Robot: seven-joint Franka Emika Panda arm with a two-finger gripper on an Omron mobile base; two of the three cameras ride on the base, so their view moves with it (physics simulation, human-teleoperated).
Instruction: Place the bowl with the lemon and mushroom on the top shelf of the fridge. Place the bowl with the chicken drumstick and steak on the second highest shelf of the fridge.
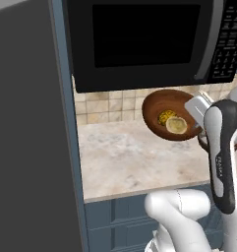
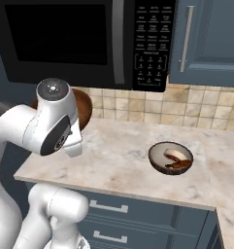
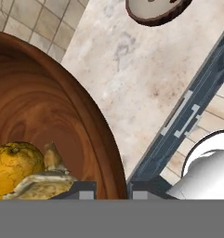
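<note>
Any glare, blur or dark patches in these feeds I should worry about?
Left base view: sharp, flat light, dim fridge side. Right base view: even, no glare, soft shadow under the small bowl. Hand view: crisp; the big bowl crowds the frame beside the lemon.

Two base cameras look forward and down at a marble counter [image 1: 139, 157] beneath a black microwave [image 1: 144, 42]. The left one stands nearer the microwave's left end, the right one nearer its keypad end. Both take in the counter and microwave. The hand camera sits well above the counter [image 3: 132, 83], looking along the reddish-brown bowl [image 3: 43, 116].
</note>
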